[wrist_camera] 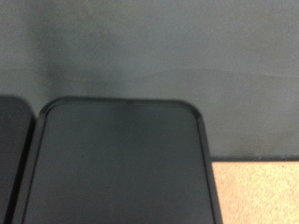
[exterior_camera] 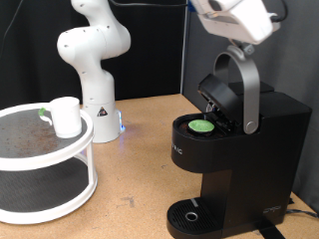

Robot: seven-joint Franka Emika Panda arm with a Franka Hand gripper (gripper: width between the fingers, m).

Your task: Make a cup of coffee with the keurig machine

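Observation:
The keurig machine [exterior_camera: 249, 149] stands at the exterior view's right, tall and black, with its grey-silver lid handle [exterior_camera: 244, 85] raised and the lid open. A small pod with a green top [exterior_camera: 202, 125] sits in the open chamber. The round drip tray [exterior_camera: 189, 214] at its foot is bare. The cup [exterior_camera: 66, 116], a small white mug, stands on the top tier of the white round stand [exterior_camera: 45, 169] at the left. My gripper [exterior_camera: 235, 38] is at the top right, just above the raised handle; its fingers are not visible. The wrist view shows the machine's black top [wrist_camera: 121, 163].
The arm's white base [exterior_camera: 98, 100] stands at the back of the wooden table [exterior_camera: 135, 169], between the stand and the machine. A dark curtain hangs behind. A strip of table [wrist_camera: 257, 191] shows beside the machine in the wrist view.

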